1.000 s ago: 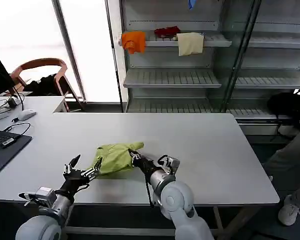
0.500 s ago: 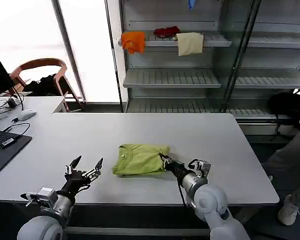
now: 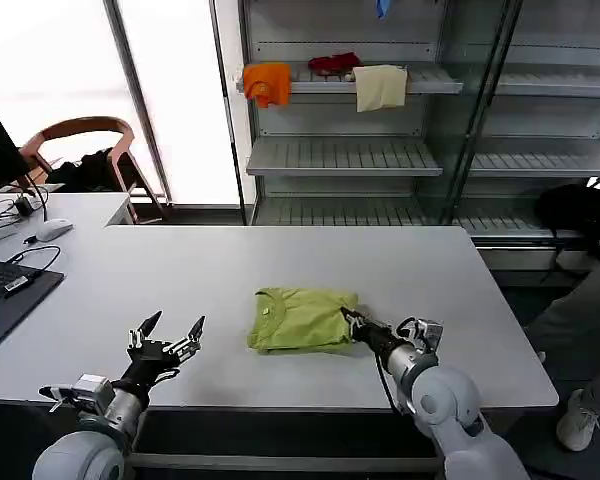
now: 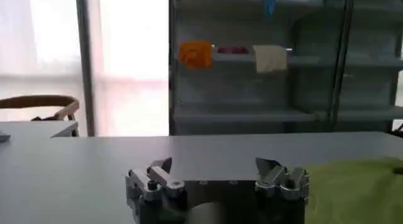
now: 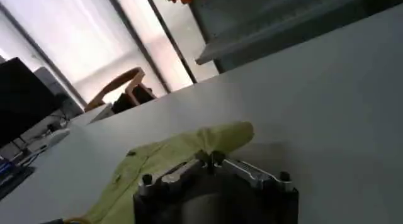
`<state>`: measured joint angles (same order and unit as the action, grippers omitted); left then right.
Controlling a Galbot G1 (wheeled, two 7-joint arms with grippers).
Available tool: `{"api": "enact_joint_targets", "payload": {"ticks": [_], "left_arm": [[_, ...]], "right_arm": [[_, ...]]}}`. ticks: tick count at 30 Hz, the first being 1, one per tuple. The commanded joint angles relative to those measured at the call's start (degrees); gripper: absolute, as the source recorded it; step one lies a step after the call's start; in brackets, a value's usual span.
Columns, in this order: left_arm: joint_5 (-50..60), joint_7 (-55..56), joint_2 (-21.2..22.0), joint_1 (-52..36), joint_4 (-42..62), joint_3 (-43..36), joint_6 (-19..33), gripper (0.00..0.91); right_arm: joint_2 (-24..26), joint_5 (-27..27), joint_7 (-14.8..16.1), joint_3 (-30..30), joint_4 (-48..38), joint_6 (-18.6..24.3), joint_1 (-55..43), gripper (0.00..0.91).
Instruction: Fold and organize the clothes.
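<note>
The lime-green T-shirt (image 3: 302, 320) lies folded into a compact rectangle on the white desk (image 3: 280, 270), a little toward my right of the desk's middle and close to the near edge, its round neck at the 9 o'clock end. My right gripper (image 3: 352, 323) is low over the desk at the shirt's 3 o'clock edge, its jaws pressed together on the hem there; in my right wrist view the green fabric (image 5: 170, 159) bunches right at the fingertips. My left gripper (image 3: 168, 340) hovers above the desk at about 8 o'clock from the shirt, apart from it, with its jaws spread wide and nothing between them; my left wrist view shows the two fingers (image 4: 280, 179) held apart and the shirt's edge (image 4: 356, 190) off to one side. A laptop (image 3: 5, 290) sits at the desk's 9 o'clock edge. On the shelf (image 3: 340, 85) behind the desk, at 12 o'clock, hang an orange cloth (image 3: 267, 83) and a cream cloth (image 3: 380, 87).
</note>
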<state>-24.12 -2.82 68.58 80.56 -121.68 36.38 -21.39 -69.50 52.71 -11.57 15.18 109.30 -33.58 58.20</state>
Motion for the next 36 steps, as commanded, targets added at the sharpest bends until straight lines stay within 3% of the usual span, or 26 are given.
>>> {"api": "enact_joint_targets", "payload": {"ticks": [1,4,5,8,11,13,16,18,24,31,36], "left_arm": [[0.0,0.0,0.1,-0.2,0.1,-0.1,0.0,0.907],[-0.1,0.0,0.1,-0.3,0.4,-0.1,0.0,0.907],[-0.1,0.0,0.1,-0.4,0.5,-0.1,0.0,0.907],[-0.2,0.0,0.0,-0.7,0.9,-0.1,0.0,0.907],[-0.8,0.1,0.1,-1.2,1.0,-0.1,0.0,0.907],[-2.3,0.5,0.1,-1.7,1.1,-0.2,0.3,0.907],[-5.0,1.3,0.2,-2.9,1.6,-0.3,1.2,0.907],[-6.8,2.2,0.4,-4.0,2.4,-0.4,1.6,0.907],[-8.3,4.3,1.2,-7.6,6.6,-1.5,3.4,0.907],[-4.9,4.7,2.3,-12.0,12.2,-3.2,5.3,0.907],[-1.3,5.4,2.9,-15.1,16.1,-4.4,5.6,0.907]], "right_arm": [[2.5,-0.3,0.4,0.8,-0.5,0.1,0.1,0.000],[2.8,-0.4,0.6,1.1,-0.8,0.1,0.2,0.000],[2.6,-0.8,0.7,1.0,-0.8,0.1,0.2,0.907],[1.8,-3.0,1.1,0.8,-0.8,0.1,0.5,0.907],[-0.4,-9.1,3.3,2.1,-0.4,0.2,2.4,0.907],[-1.9,-18.9,8.1,4.3,1.5,0.3,4.9,0.907],[-0.2,-23.3,10.5,5.6,5.5,0.4,7.1,0.907],[0.2,-30.4,11.8,7.6,7.8,0.5,8.4,0.907],[2.7,-39.1,8.8,13.9,9.5,2.6,9.5,0.907],[5.1,-52.9,6.9,18.7,2.4,8.3,8.0,0.907],[5.1,-52.5,6.7,19.1,-1.4,10.8,7.8,0.907]]}}
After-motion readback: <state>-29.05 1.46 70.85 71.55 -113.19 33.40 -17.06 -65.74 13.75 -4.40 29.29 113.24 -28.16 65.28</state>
